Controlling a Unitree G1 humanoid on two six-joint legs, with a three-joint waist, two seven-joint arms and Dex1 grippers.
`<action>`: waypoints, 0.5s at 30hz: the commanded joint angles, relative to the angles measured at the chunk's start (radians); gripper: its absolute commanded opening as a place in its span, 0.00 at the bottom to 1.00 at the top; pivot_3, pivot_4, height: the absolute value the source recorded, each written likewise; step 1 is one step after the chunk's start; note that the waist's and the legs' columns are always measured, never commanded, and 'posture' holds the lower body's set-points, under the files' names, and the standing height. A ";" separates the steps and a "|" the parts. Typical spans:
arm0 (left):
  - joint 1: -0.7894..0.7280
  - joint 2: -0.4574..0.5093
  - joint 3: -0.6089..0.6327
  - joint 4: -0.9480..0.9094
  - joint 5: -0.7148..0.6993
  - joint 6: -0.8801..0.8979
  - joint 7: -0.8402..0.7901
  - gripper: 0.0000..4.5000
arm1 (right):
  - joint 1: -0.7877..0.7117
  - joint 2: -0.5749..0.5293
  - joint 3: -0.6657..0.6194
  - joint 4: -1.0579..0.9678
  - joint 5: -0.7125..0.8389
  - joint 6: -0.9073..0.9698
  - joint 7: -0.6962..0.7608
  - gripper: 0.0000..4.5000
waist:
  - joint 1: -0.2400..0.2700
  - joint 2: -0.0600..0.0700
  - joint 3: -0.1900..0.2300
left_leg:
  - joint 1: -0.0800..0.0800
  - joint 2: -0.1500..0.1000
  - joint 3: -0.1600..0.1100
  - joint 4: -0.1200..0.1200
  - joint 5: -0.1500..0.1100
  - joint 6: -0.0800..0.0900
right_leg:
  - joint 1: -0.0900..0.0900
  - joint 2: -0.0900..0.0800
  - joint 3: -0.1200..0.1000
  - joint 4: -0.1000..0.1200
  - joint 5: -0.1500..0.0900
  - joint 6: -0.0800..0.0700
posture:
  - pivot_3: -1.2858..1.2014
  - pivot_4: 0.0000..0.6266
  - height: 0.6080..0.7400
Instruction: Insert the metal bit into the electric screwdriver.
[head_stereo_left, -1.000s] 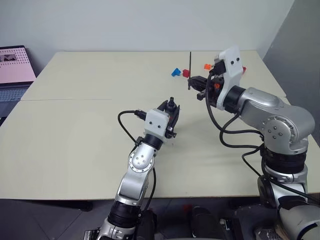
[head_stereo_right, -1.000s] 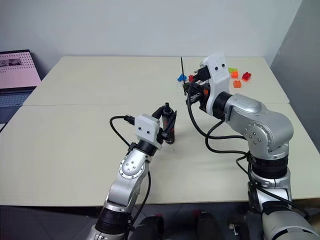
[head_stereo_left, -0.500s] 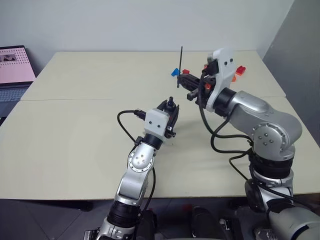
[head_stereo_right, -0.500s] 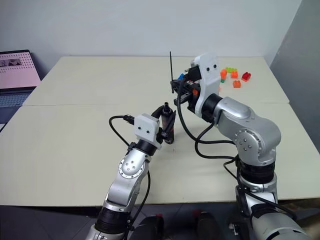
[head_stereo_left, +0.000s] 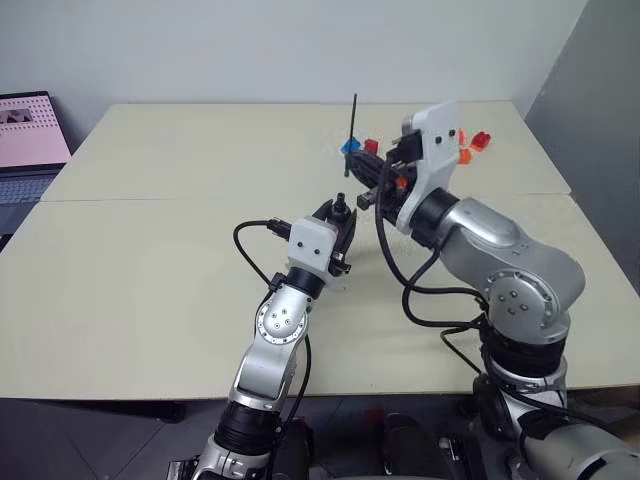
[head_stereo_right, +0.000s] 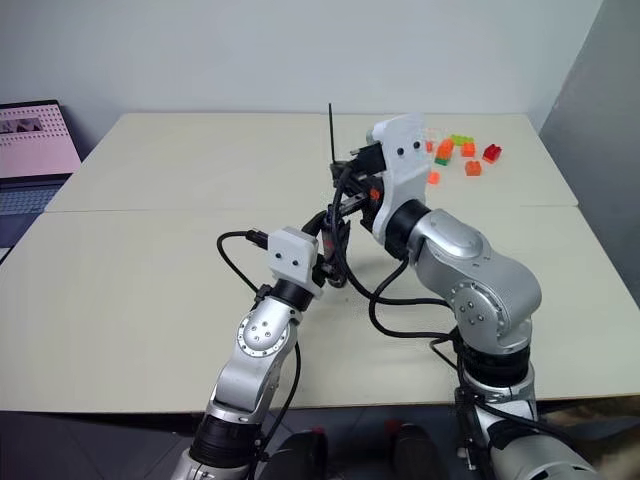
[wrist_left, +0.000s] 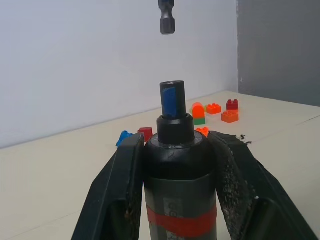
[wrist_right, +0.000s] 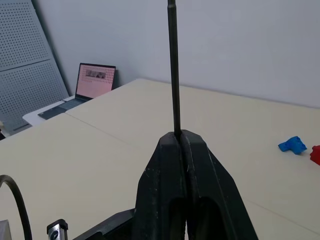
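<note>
My left gripper (head_stereo_left: 340, 222) is shut on the electric screwdriver (wrist_left: 175, 165) and holds it upright over the table's middle. The tool is black with a red band, and its open socket points up. My right gripper (head_stereo_left: 368, 180) is shut on the metal bit (head_stereo_left: 351, 130), a thin grey rod that stands upright and rises above the closed fingertips (wrist_right: 172, 142). It sits just behind and above the left gripper. In the left wrist view the bit's lower end (wrist_left: 166, 20) hangs over the socket, with a gap between them.
Small toy blocks lie at the table's far right: a blue one (head_stereo_left: 349, 146), a red one (head_stereo_left: 481, 139) and orange ones (head_stereo_left: 464, 155). A laptop (head_stereo_left: 25, 140) stands off the table's left edge. The beige table (head_stereo_left: 150, 280) spreads wide to the left.
My right gripper has carried the bit left and slightly up, from a little right of the screwdriver to just above its tip. The left gripper and the screwdriver have stayed still.
</note>
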 joint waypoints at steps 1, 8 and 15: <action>-0.001 0.008 0.027 -0.010 0.018 0.013 0.017 0.36 | 0.006 -0.002 0.010 -0.048 0.001 -0.005 0.006 0.00 | 0.000 0.000 0.000 | 0.000 0.000 0.000 0.000 0.000 0.000 | 0.000 0.000 0.000 0.000 0.000 0.000 | 0.52 0.24 1.00; -0.002 0.007 0.027 -0.010 0.018 0.013 0.018 0.36 | 0.027 -0.011 0.028 -0.050 -0.004 -0.010 0.015 0.00 | 0.000 0.000 0.000 | 0.000 0.000 0.000 0.000 0.000 0.000 | 0.000 0.000 0.000 0.000 0.000 0.000 | 0.52 0.24 1.00; -0.001 0.008 0.026 -0.012 0.017 0.015 0.017 0.36 | 0.041 -0.016 0.033 -0.050 -0.019 -0.015 0.018 0.00 | 0.000 0.000 0.000 | 0.000 0.000 0.000 0.000 0.000 0.000 | 0.000 0.000 0.000 0.000 0.000 0.000 | 0.52 0.24 1.00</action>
